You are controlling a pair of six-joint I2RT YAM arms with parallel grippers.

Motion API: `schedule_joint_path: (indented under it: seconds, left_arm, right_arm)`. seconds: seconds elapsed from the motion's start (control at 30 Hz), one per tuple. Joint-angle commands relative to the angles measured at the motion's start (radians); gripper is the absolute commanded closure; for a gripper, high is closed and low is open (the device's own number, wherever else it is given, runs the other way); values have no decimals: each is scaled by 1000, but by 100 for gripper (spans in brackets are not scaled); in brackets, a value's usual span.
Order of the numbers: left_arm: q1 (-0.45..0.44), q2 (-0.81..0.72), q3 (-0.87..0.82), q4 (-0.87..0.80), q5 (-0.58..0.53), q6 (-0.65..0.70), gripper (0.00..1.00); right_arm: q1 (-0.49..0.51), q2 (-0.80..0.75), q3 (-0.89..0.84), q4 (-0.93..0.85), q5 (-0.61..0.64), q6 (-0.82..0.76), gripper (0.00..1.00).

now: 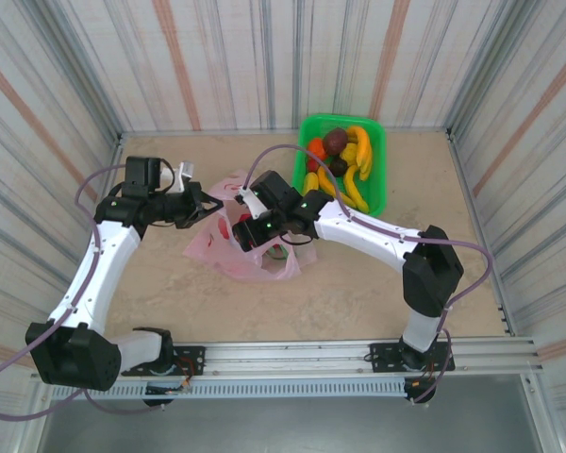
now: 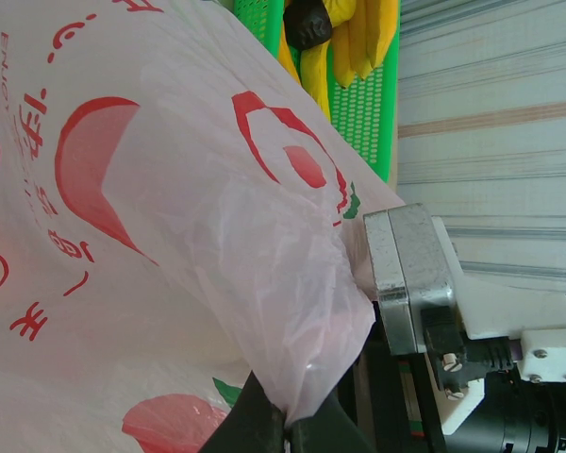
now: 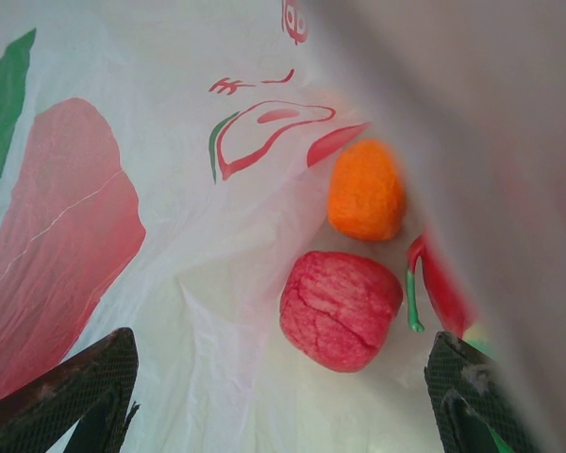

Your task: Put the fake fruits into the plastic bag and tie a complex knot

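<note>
White-shelled arms (image 1: 104,255) with black joints; lilac cables (image 1: 264,156) loop behind each black-fingered pincer (image 3: 278,392); silver screws (image 2: 538,354) beside the left one.

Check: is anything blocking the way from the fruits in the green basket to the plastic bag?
The right arm does. Only tabletop and the right arm lie between the fake fruits in the green basket and the plastic bag. The left end effector pinches its film; the open right end effector sits inside it.
</note>
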Motion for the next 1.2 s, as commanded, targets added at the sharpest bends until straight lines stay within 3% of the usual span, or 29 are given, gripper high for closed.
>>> schedule_joint_path:
  seconds: [0.0,0.5,0.77,0.93,1.17]
  left_arm:
    - [-4,-10,11,-12,-3,22,100]
    - [-3,-8,-25,13,4,15,100]
    - [-4,-5,-33,19,5,15,100]
    - [-4,-2,-37,24,7,10,100]
    - [-4,-1,-36,30,7,5,100]
  right_arm:
    - [2,-47,12,-34,35,14,18]
    - [-37,-176,-49,-2,34,66,5]
    - [-43,-228,-75,47,-54,91,3]
    - [-38,-248,-97,87,-184,111,2]
    - [15,-248,-98,105,-228,120,1]
